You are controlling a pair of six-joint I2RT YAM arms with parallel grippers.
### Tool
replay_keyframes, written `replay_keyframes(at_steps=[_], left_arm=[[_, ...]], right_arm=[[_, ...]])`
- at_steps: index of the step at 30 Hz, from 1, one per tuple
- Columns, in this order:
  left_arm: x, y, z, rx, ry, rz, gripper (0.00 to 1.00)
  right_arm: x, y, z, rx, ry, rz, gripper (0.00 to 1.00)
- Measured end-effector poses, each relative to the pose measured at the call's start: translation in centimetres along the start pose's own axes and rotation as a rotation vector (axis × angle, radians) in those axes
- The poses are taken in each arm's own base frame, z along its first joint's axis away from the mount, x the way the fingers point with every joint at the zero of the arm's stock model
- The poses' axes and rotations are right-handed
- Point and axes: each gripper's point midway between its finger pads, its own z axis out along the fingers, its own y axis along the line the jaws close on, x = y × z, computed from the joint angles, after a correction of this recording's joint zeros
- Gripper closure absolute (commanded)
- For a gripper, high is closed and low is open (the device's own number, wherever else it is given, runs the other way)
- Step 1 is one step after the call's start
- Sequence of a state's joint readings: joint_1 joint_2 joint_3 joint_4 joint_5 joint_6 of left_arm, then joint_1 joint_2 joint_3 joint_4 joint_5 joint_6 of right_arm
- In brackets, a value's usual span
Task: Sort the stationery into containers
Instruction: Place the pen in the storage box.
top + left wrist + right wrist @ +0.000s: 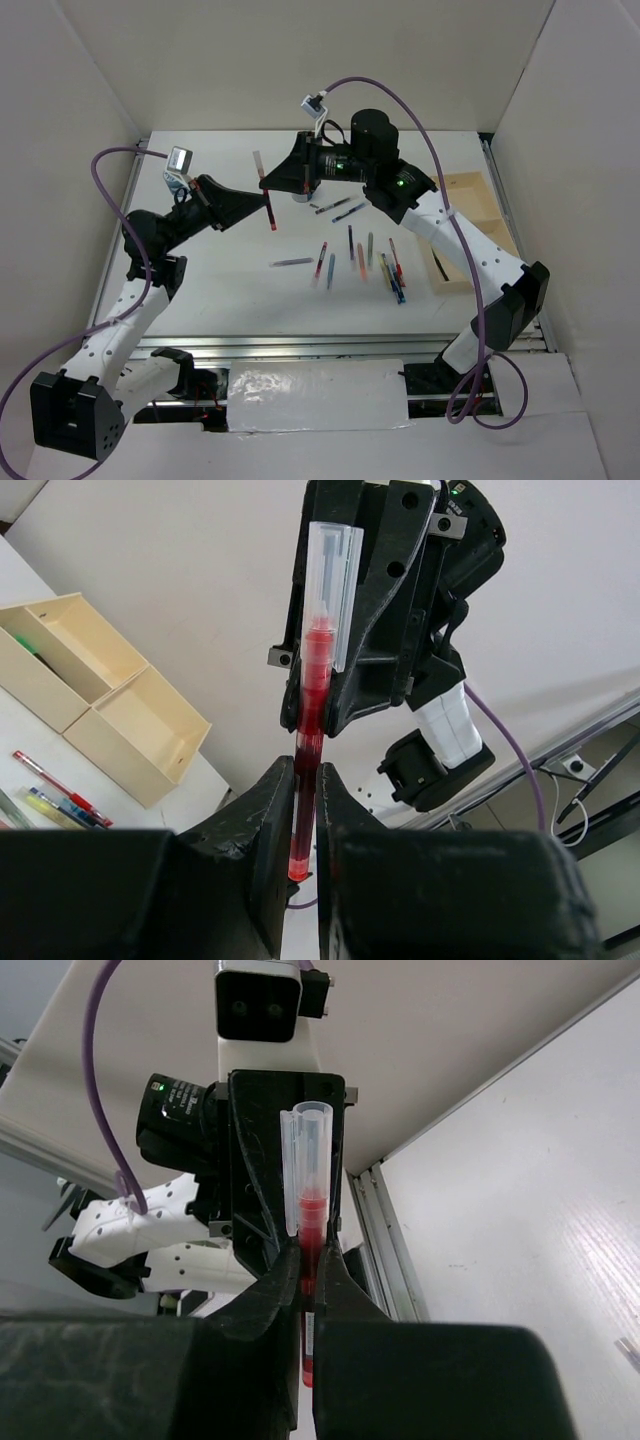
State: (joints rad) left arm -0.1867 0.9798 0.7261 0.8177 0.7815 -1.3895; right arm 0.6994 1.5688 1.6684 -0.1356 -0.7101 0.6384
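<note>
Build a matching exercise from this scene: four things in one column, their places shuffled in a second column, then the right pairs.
Things
1. red pen
2. wooden tray
3. loose pens
4. clear cap

Places
A. lying flat on the table
B. off the table, gripped by the left hand and the right hand
C. capping one end of the red pen
D. along the table's right side

Pairs: 1-B, 2-D, 3-A, 4-C
</note>
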Motion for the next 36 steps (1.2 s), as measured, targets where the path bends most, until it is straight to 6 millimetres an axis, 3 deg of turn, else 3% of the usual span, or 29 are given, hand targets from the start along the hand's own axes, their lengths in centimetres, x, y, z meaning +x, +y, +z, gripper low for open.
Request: replay_keyframes(at_steps=[3,4,5,6,8,10,15,17,21,24,27,31,34,36], left_arm=[[0.0,0.1,0.0,-0.005,0.0,0.003,0.45],[0.1,0.3,0.0,-0.012,0.003,0.011,0.23],[0.2,0.7,-0.1,-0.028,0.008,0.012,0.08],[0.4,1.2,-0.1,-0.049,0.016,0.009,0.01],[0.3,2.0,-0.1,-0.109,0.037,0.016,0.01],[-0.5,2.6,0.0,-0.175,0.053,0.061,0.01],[-4.2,3.7,-0.1,-0.365,0.074,0.33,0.01],[-4.8,5.3,-0.9,-0.456,0.09,0.421,0.01],[-4.0,9.2,-3.5,-0.624,0.158,0.494,0.01],[-2.9,11.2,-4.8,-0.687,0.221,0.502,0.01],[-1.9,12.4,-5.5,-0.716,0.275,0.494,0.01],[-1.5,13.5,-5.9,-0.746,0.306,0.482,0.01],[-1.1,14.1,-6.2,-0.76,0.315,0.471,0.01],[-0.9,14.5,-6.3,-0.774,0.325,0.467,0.01]], right_arm=[[-0.1,-0.2,-0.1,0.008,-0.003,0.0,1.0],[-0.2,-0.5,-0.2,0.015,-0.007,0.0,1.0],[-0.4,-0.8,-0.4,0.023,-0.009,0.0,1.0],[-0.6,-1.1,-0.7,0.033,-0.013,-0.003,1.0],[-1.4,-2.8,-2.2,0.08,-0.031,-0.011,1.0],[-2.6,-5.2,-5.2,0.17,-0.062,-0.025,1.0],[-4.7,-12.3,-17.7,0.541,-0.134,-0.14,1.0],[-3.9,-14.5,-23.1,0.702,-0.125,-0.205,1.0],[0.1,-18.9,-33.6,1.017,-0.029,-0.265,1.0],[3.6,-22.0,-39.0,1.166,0.09,-0.226,1.0],[7.7,-25.0,-41.5,1.223,0.228,-0.169,1.0],[13.4,-27.7,-42.9,1.236,0.371,-0.058,1.0],[15.8,-29.0,-43.1,1.236,0.425,0.003,1.0],[16.4,-29.7,-43.0,1.238,0.442,0.018,1.0]])
